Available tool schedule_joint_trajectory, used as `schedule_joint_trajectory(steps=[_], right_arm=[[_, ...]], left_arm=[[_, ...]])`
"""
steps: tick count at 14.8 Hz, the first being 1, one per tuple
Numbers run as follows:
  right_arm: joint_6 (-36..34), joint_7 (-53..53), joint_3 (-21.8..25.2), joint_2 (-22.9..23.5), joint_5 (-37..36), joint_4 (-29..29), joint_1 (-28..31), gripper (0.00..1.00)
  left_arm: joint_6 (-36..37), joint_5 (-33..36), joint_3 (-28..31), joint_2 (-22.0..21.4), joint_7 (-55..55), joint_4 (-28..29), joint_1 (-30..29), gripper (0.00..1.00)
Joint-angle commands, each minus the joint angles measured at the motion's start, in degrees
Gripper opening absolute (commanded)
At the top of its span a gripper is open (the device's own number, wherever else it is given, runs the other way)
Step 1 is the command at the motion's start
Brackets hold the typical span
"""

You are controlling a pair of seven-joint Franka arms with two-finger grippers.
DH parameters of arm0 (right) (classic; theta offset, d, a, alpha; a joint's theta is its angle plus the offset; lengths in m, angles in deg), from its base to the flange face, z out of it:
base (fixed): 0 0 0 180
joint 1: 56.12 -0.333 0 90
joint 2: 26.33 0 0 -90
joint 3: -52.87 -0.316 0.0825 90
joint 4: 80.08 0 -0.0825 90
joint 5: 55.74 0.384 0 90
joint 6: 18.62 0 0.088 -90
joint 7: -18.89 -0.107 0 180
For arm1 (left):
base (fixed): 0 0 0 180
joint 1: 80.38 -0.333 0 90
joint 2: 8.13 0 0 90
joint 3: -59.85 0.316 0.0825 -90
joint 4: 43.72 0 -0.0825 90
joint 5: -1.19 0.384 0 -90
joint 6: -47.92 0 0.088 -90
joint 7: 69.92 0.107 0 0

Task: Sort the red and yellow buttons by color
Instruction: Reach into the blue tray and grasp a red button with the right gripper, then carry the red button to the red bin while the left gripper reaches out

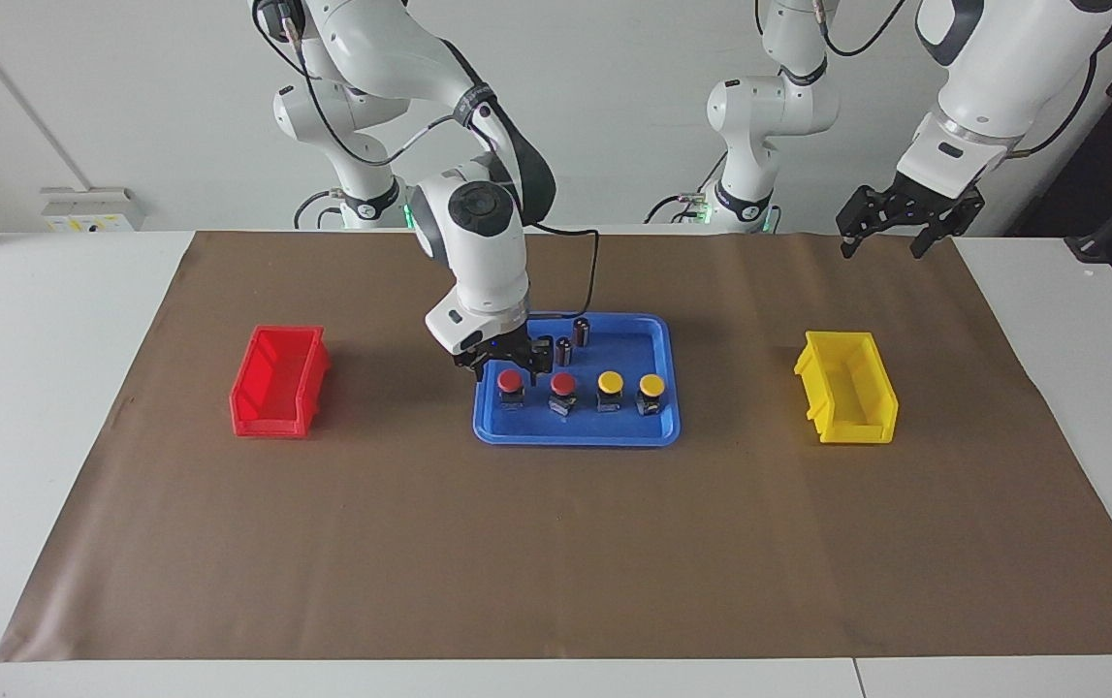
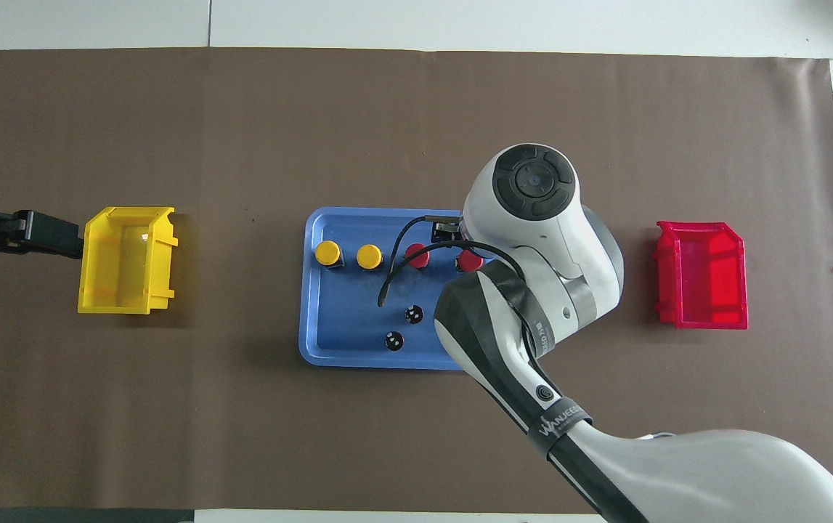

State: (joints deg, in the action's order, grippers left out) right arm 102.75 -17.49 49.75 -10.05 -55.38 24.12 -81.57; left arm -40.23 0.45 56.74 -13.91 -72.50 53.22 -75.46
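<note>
Two red buttons (image 1: pixel 510 381) (image 1: pixel 563 385) and two yellow buttons (image 1: pixel 611 382) (image 1: pixel 651 386) stand in a row in the blue tray (image 1: pixel 575 436). The overhead view shows the yellow buttons (image 2: pixel 327 253) (image 2: pixel 369 256), one red button (image 2: pixel 417 255) and the other red button (image 2: pixel 469 260), which is partly hidden under the right arm. My right gripper (image 1: pixel 509 365) is open, low over the red button at the row's end toward the right arm. My left gripper (image 1: pixel 885 247) is open and waits raised near the left arm's end of the table, also visible in the overhead view (image 2: pixel 60 236).
A red bin (image 1: pixel 279 381) (image 2: pixel 703 276) sits toward the right arm's end, a yellow bin (image 1: pixel 846 388) (image 2: pixel 126 261) toward the left arm's end. Two dark cylinders with white-specked black tops (image 1: pixel 582 333) (image 1: pixel 563 351) stand in the tray, nearer the robots than the buttons.
</note>
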Motion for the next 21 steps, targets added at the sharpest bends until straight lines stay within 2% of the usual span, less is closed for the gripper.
schedule_joint_trajectory(steps=[1, 3, 10, 16, 17, 18, 21], right_arm=[[3.95, 0.0, 0.22, -3.27, -0.37, 6.01, -0.47, 0.78], [5.37, 0.0, 0.22, -3.54, -0.37, 7.33, -0.56, 0.76], [8.36, 0.18, 0.22, -0.9, -2.12, 7.34, -1.97, 0.75], [9.93, 1.23, 0.22, -0.64, -3.62, 7.34, -1.53, 0.74], [10.29, 1.14, 0.22, -0.55, -3.62, 7.34, -1.44, 0.71], [10.21, 1.14, 0.22, -0.55, -3.62, 7.16, -1.35, 0.64], [9.16, 1.14, 0.22, -0.29, -3.62, 6.28, -1.26, 0.35]], left_arm=[[-1.05, -0.4, -0.23, -2.39, -0.49, 3.16, -0.7, 1.0], [-1.14, -0.4, -0.32, -3.09, -0.14, 4.13, -2.1, 1.0], [-2.64, -0.4, -0.32, -3.36, -0.05, 5.36, -2.19, 1.0], [-3.78, -0.4, -0.41, -4.33, -0.31, 6.85, -2.11, 1.0], [-3.87, -0.4, -0.32, -4.33, -0.31, 6.86, -2.11, 1.0], [-3.96, -0.4, -0.41, -4.33, -0.23, 6.86, -2.11, 1.0], [-5.27, -0.4, -0.41, -5.03, -0.14, 8.43, -2.02, 1.0]])
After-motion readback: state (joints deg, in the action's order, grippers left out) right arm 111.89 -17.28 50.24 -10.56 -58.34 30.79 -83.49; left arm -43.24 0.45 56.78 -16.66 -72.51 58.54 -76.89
